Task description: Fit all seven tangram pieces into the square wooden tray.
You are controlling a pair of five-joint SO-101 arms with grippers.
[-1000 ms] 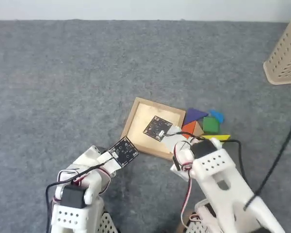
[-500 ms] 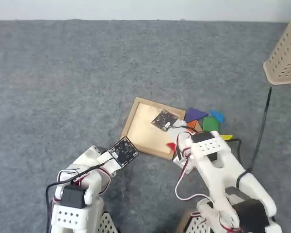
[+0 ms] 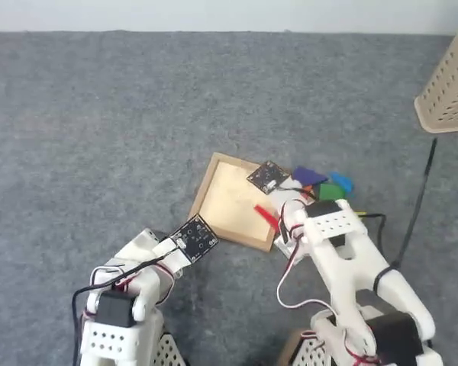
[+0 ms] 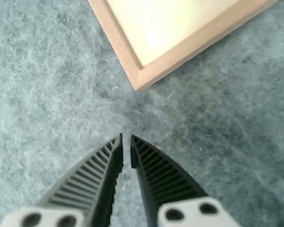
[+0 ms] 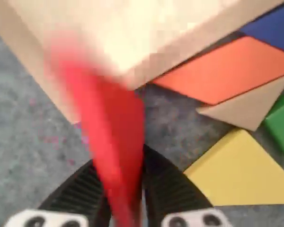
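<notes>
We are mid-placement: our right gripper clamps the red piece over the tray's edge, and it probably needs laying flat inside next.

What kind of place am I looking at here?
Likely a robot workbench in a lab or hobby room: a grey-carpeted table, a wooden tray with coloured puzzle pieces beside it, and the right gripper holding a red piece.

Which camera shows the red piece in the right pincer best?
The right wrist view: the red flat tangram piece stands close up, clamped in the right pincer. The high view shows the piece small, over the square wooden tray at its edge nearest that arm. The left wrist view faces a tray corner.
</notes>
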